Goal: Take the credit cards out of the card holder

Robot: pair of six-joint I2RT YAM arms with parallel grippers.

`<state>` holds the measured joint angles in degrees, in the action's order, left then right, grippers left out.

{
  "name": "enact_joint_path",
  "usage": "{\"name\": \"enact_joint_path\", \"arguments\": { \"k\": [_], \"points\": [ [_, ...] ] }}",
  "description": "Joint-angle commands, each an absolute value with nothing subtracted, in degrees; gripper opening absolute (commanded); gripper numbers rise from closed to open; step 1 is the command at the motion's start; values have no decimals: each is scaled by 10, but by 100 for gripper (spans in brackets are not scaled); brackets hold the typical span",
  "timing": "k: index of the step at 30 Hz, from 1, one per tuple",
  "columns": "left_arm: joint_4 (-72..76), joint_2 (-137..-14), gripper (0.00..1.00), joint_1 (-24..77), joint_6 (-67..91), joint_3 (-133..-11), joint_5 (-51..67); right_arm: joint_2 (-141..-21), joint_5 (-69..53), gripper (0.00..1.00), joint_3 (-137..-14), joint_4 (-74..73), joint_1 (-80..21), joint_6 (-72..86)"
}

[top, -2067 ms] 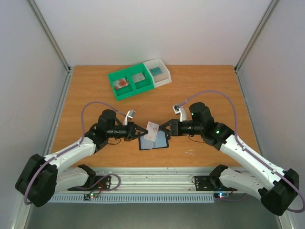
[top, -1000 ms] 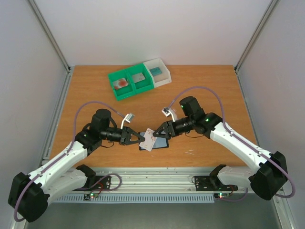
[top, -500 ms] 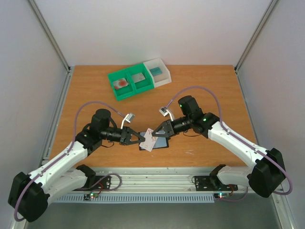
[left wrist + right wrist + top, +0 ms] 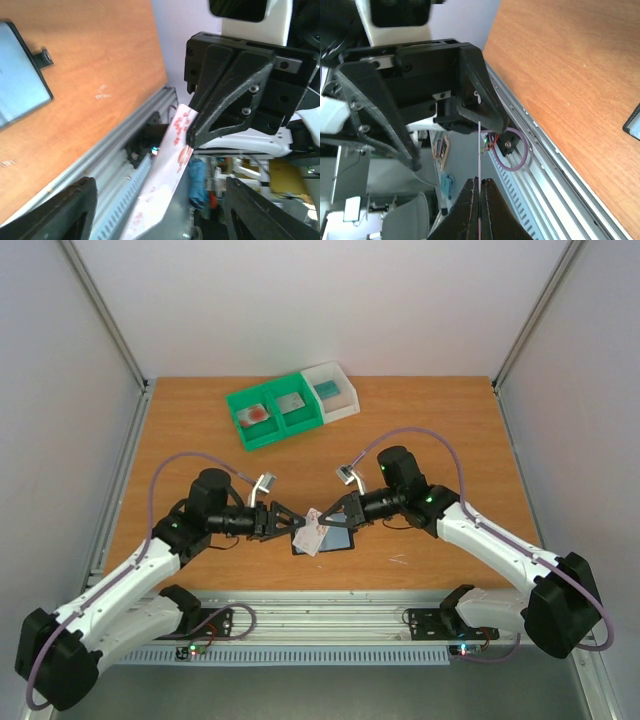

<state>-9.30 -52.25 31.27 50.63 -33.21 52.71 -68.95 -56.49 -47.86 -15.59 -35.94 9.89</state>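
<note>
Both arms reach in low from the bottom corners of the overhead view, elbows bent outward and wrists turned level, so the two grippers face each other nose to nose at the centre of the table (image 4: 440,430).

The right gripper (image 4: 324,523) is clenched on the upper edge of a credit card (image 4: 314,532). The whitish card with red blotches hangs tilted between the two grippers. In the right wrist view it shows edge-on as a thin line pinched between the closed fingers (image 4: 467,210).

The left gripper (image 4: 291,521) has let go. In its own wrist view its fingers (image 4: 60,210) stand wide apart at the bottom corners of the frame, clear of the card.

The card holder (image 4: 338,539) lies open and flat on the table just below and right of the card, grey-blue inside facing up.

Earlier the left gripper was pinching the card and the right jaws stood open around it. Now the grip has swapped sides and the left gripper has drawn back slightly. The green bins (image 4: 275,412) and white bin (image 4: 333,390) at upper centre have not moved.
</note>
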Motion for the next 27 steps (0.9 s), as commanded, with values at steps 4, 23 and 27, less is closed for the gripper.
{"name": "enact_joint_path", "arguments": {
  "k": [4, 23, 27],
  "points": [
    [-104, -460, 82, 315, 539, -354, 407, -677, -506, 1, -452, -25, -358, 221],
    [14, -394, 70, 315, 693, -305, 314, -690, -319, 1, -433, 139, -358, 387],
    [86, -427, 63, 315, 725, -288, 322, -696, -299, 1, -413, 191, -359, 425]
  ]
}}
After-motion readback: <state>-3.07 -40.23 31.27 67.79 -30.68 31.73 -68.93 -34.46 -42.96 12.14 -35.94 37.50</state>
